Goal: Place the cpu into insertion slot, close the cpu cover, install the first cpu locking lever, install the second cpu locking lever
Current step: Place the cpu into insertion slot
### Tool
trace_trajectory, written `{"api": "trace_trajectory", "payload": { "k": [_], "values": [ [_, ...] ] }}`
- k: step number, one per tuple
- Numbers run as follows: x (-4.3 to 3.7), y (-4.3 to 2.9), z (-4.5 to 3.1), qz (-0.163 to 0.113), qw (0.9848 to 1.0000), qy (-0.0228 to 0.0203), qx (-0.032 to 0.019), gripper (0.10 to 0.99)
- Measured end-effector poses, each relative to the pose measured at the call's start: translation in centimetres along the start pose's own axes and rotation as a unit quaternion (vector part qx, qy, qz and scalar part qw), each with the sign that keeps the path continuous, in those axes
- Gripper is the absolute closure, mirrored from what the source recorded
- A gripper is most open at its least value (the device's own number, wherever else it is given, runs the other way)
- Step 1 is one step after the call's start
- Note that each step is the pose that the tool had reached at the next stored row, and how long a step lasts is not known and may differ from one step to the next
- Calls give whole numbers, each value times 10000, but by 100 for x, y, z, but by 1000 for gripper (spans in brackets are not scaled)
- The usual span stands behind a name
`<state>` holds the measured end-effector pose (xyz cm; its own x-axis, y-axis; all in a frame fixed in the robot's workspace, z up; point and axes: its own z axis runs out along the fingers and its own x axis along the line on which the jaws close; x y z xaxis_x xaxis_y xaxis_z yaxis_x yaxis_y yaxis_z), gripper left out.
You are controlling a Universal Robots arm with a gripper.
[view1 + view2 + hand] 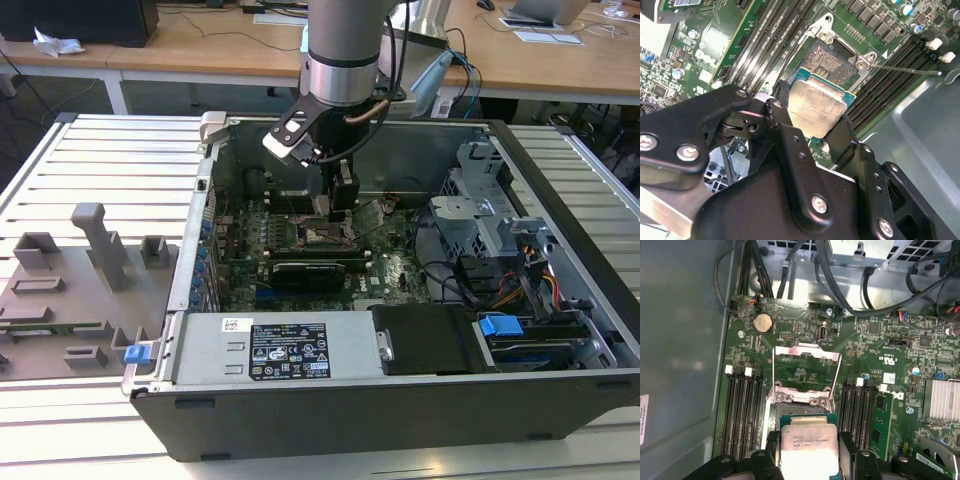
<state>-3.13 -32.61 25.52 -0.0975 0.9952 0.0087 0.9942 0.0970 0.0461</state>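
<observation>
Silvery cpu (816,109) is sitting pinched between the jaws of the gripper (814,114), hanging just over the slot (832,62). In the exterior view, the arm (340,50) is reaching straight down from twelve o'clock into the case (400,400). The first wrist view is showing the cover (807,349) standing open.

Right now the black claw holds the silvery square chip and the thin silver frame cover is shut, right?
No: the thin silver-grey cpu cover is swung open, as the first wrist view shows. The black gripper does hold the silvery square cpu.
</observation>
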Motion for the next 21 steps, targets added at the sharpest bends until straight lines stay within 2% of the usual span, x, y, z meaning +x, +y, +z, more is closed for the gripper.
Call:
{"api": "trace_trajectory", "payload": {
  "k": [6,11,16,19,21],
  "values": [
    [2,-26,61,0,10000,0,1,541],
    [5,-38,160,0,10000,0,1,541],
    [48,-38,207,7,10000,-1,0,541],
    [80,-36,232,118,9999,-5,-1,541],
    [80,-36,240,230,9997,-25,0,541]
  ]
}}
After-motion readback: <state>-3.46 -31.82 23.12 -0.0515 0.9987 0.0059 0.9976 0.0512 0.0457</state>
